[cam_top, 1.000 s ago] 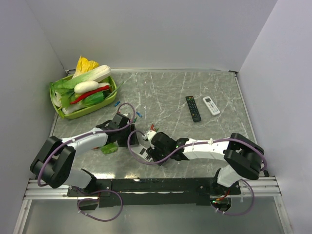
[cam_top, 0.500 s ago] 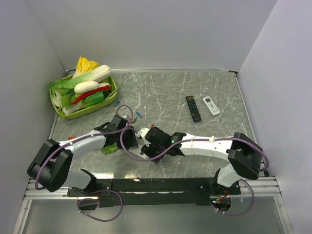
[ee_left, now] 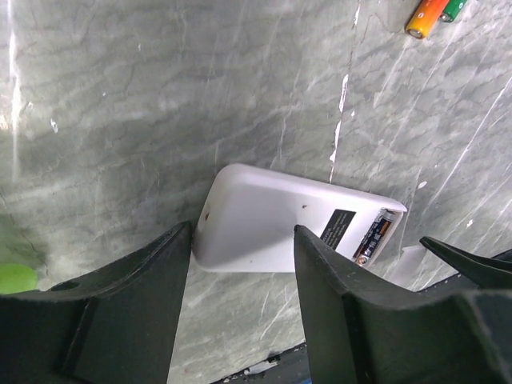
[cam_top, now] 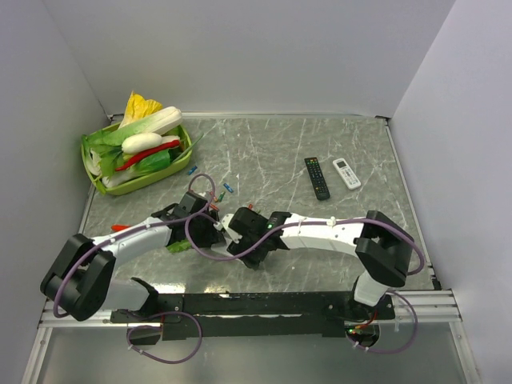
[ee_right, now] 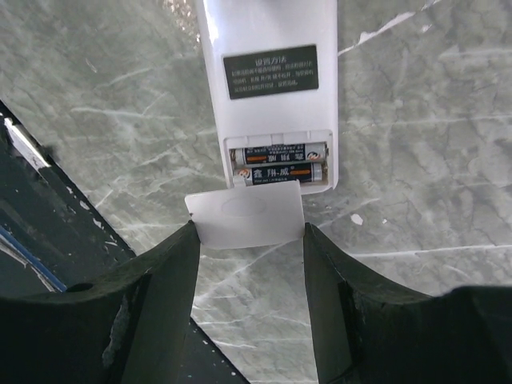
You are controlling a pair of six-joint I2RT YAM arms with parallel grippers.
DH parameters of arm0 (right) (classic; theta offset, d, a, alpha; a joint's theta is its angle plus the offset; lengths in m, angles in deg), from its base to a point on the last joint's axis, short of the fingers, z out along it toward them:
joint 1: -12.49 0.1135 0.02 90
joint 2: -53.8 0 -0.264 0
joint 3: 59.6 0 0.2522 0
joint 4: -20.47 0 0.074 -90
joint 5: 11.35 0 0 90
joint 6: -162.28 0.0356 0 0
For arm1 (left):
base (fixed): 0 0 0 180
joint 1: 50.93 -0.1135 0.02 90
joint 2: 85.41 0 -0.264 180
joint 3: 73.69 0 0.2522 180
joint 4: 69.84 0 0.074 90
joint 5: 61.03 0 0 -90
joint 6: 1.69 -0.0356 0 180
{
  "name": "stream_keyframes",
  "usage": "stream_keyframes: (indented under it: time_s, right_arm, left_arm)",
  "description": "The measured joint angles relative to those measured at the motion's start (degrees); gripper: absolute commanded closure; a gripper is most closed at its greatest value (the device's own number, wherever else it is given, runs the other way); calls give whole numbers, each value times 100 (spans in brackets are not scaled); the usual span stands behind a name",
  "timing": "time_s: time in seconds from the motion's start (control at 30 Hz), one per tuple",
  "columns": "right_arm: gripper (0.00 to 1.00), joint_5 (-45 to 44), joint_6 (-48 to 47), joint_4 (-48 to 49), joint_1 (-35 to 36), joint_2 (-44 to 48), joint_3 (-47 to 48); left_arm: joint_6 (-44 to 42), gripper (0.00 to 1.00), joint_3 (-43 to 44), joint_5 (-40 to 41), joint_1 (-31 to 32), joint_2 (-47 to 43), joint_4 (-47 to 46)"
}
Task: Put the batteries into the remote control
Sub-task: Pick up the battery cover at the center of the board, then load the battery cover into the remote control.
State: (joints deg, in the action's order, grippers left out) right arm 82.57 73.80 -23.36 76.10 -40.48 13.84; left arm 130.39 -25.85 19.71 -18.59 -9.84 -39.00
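Note:
The remote control point(ee_left: 264, 224) lies back up on the marble table, and my left gripper point(ee_left: 240, 240) is part open around its rounded end. Its battery bay is uncovered at the other end, with two black-and-orange batteries point(ee_right: 280, 164) lying side by side inside. My right gripper point(ee_right: 250, 232) is shut on the loose white battery cover point(ee_right: 248, 214), holding it flat just below the bay's edge. In the top view the left gripper point(cam_top: 216, 228) and right gripper point(cam_top: 237, 226) meet near the table's front centre. An orange battery point(ee_left: 426, 16) and a green one point(ee_left: 454, 6) lie loose nearby.
A green basket point(cam_top: 136, 186) of vegetables stands at the back left. A long black remote point(cam_top: 317, 178) and an all-white remote point(cam_top: 346, 173) lie at the right. Loose blue batteries point(cam_top: 192, 170) lie near the basket. A green vegetable piece point(cam_top: 178, 244) lies under the left arm.
The right arm has reached leftward, bringing its gripper close to the left one. The left fingers have narrowed a little around the remote's end.

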Motion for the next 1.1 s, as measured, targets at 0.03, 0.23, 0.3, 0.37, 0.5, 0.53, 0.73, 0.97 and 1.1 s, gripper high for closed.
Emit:
stream_keyframes:
  time_s: [0.03, 0.23, 0.3, 0.37, 0.5, 0.53, 0.73, 0.97, 1.1]
  right_arm:
    - [64, -2, -7, -33, 0, -26, 48]
    - [63, -4, -210, -72, -42, -221, 181]
    - [63, -4, -280, -66, -48, -262, 181]
    - [62, -7, -313, -46, -55, -269, 181]
    - [60, -28, -382, 7, -103, -273, 181]
    - [60, -28, -407, 24, -125, -273, 181]
    - [59, -28, -525, 76, -201, -286, 181]
    - [58, 9, -660, 92, -219, -350, 181]
    - [58, 22, -721, 92, -232, -361, 184]
  left_arm:
    - [20, 40, -15, 0, 0, -17, 7]
    - [66, 40, -59, 0, -2, -66, -9]
    - [66, 40, -66, 2, -4, -74, -13]
    - [66, 41, -72, 0, -13, -74, -24]
    - [63, 43, -107, -57, -76, -74, -74]
    - [66, 44, -109, -74, -96, -74, -85]
    - [63, 51, -192, -188, -219, -74, -208]
    - [61, 58, -227, -205, -269, -72, -254]
    - [59, 58, -236, -212, -280, -72, -262]
